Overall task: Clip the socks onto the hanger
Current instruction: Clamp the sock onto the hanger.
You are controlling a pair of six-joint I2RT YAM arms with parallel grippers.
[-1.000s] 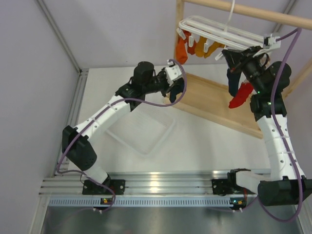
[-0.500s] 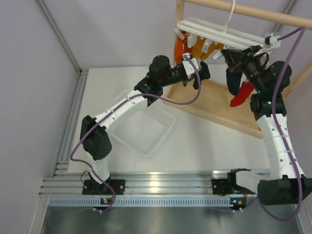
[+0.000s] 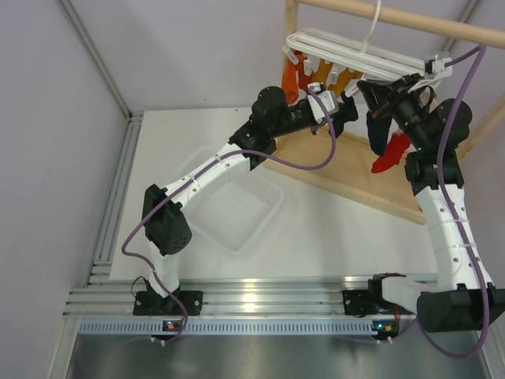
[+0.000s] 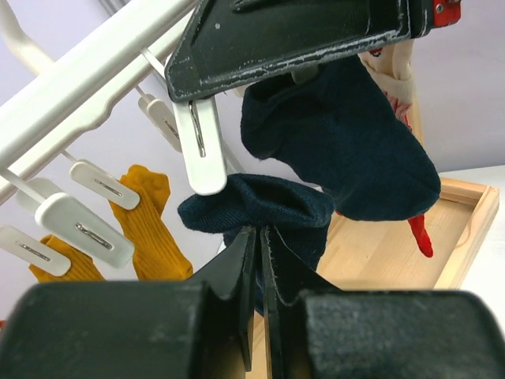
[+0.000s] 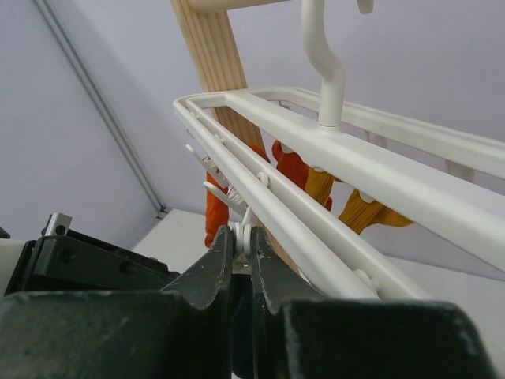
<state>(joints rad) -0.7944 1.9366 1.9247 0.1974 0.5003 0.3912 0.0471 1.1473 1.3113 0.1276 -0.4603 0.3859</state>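
The white hanger (image 3: 347, 51) hangs from the wooden rack; its frame (image 5: 331, 154) fills the right wrist view. My left gripper (image 3: 344, 113) is shut on a navy sock (image 4: 256, 207) and holds it up just under a free white clip (image 4: 202, 150). My right gripper (image 3: 372, 91) is shut on a white clip (image 5: 246, 234) of the hanger, squeezing its top. A second navy sock (image 3: 379, 134) and the red sock (image 3: 391, 155) hang below my right gripper; both also show in the left wrist view, the navy one (image 4: 351, 146) and the red tip (image 4: 420, 234).
Orange (image 3: 293, 77) and yellow (image 3: 325, 76) socks hang from clips on the hanger's left part. The light wooden rack has a post (image 3: 291, 24) and a base tray (image 3: 347, 170). A clear plastic bin (image 3: 233, 209) lies on the white table.
My left arm has swung right and up along the hanger, carrying the navy sock to beside my right gripper. The right arm has stayed put.
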